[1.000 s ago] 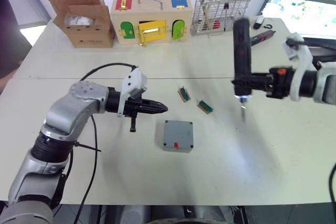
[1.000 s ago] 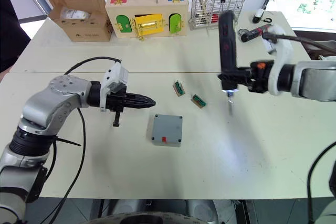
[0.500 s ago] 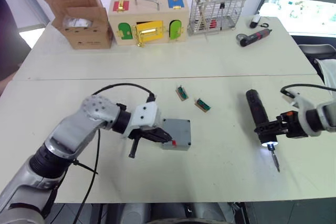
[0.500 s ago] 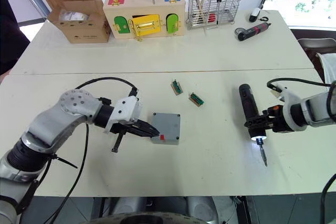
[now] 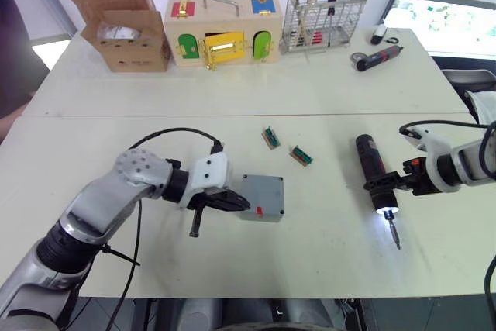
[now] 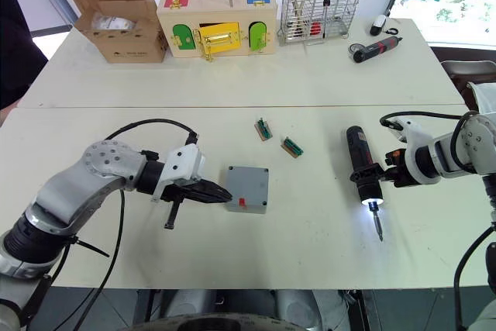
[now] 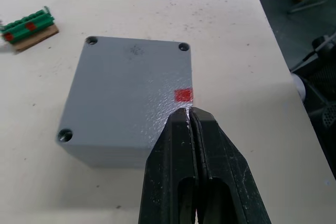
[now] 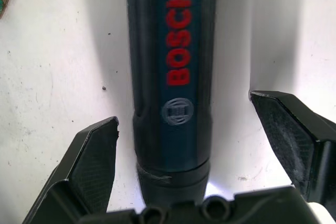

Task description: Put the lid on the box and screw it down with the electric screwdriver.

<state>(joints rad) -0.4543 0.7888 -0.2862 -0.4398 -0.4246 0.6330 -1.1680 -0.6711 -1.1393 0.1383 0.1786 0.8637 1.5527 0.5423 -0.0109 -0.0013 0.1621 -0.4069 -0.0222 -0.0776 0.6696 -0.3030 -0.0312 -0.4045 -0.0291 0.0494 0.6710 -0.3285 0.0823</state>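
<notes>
Our right gripper (image 8: 189, 145) stands wide open around the screwdriver (image 5: 373, 173), one finger (image 8: 94, 156) on each side of the black barrel and neither touching it. The screwdriver lies flat on the table (image 5: 325, 246), its bit pointing toward us and its tip light glowing on the surface. We hold nothing with that gripper.

Our left gripper (image 7: 190, 124) has its two fingers pressed together, with nothing between them. Its tip rests at the near left edge of the box (image 5: 262, 198), just beside the small red mark (image 7: 183, 95). The box sits on the table with the lid (image 7: 131, 82) already lying flush on top; three corner screw holes show in the left wrist view, and we cannot tell whether screws sit in them.

Two small green connector blocks (image 5: 270, 137) (image 5: 301, 156) lie just beyond the box, between it and the screwdriver's far end. Along the far edge of the table stand a cardboard carton (image 5: 116, 13), a wooden latch box (image 5: 222, 30) and a wire rack (image 5: 325, 7), with a smaller red-and-black driver (image 5: 378, 57) to the right of the rack. Bare table lies between the box and the screwdriver.
</notes>
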